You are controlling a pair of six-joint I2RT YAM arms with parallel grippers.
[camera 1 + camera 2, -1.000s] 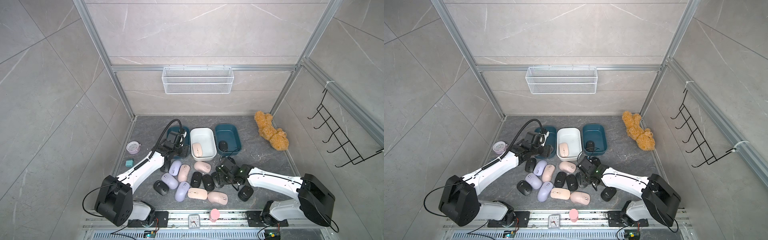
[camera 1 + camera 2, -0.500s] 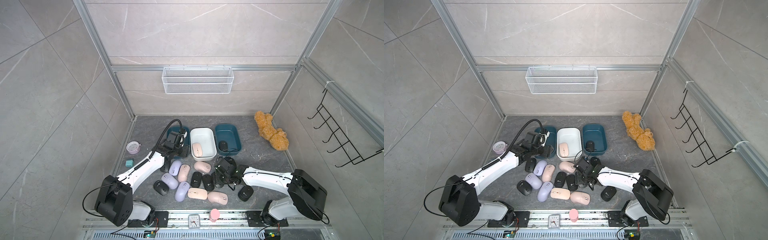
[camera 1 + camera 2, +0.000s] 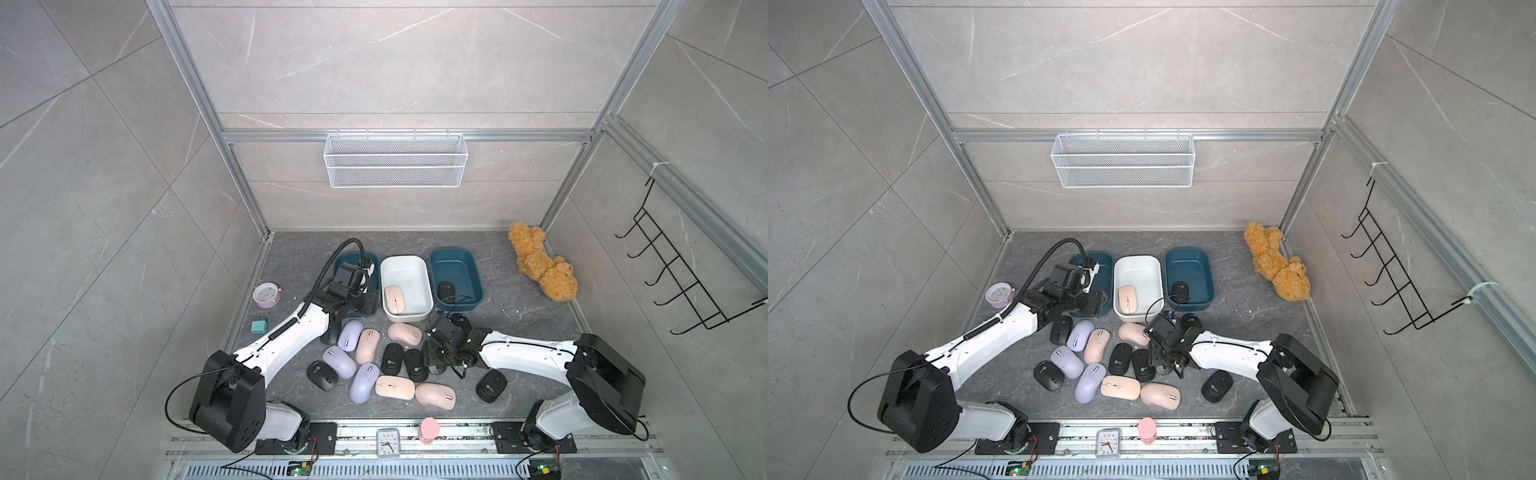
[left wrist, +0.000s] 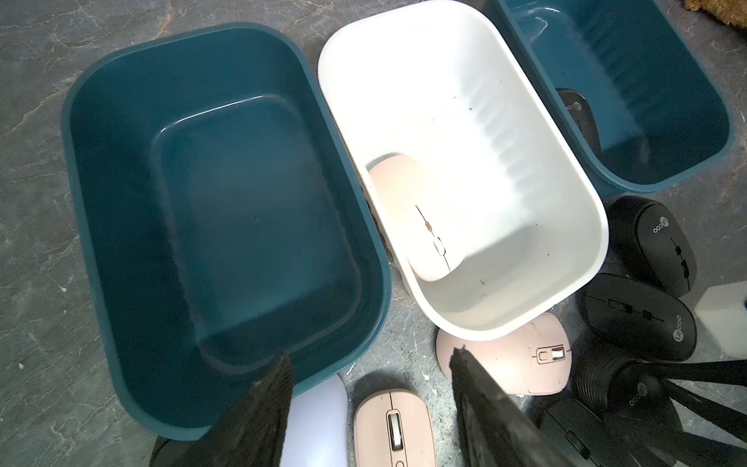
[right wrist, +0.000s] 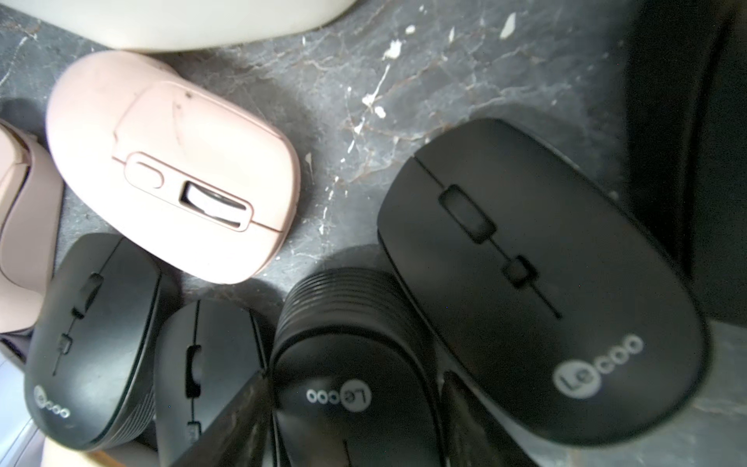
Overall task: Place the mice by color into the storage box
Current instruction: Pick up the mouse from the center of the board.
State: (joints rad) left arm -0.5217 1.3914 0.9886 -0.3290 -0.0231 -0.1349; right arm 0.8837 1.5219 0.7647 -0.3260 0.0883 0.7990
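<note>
My right pincer straddles a tilted black mouse
It should be light, stiff, slick; I don't pinch it yet; left pincer apart, empty.

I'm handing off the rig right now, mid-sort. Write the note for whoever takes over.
Left gripper: open, empty, by the empty left teal bin.
Right gripper: part open around a tipped black mouse in the pile.
Done: one pink mouse in the white bin, one black mouse in the right teal bin.
Left: the lavender mice, loose pink mice and loose black mice on the table.
</note>
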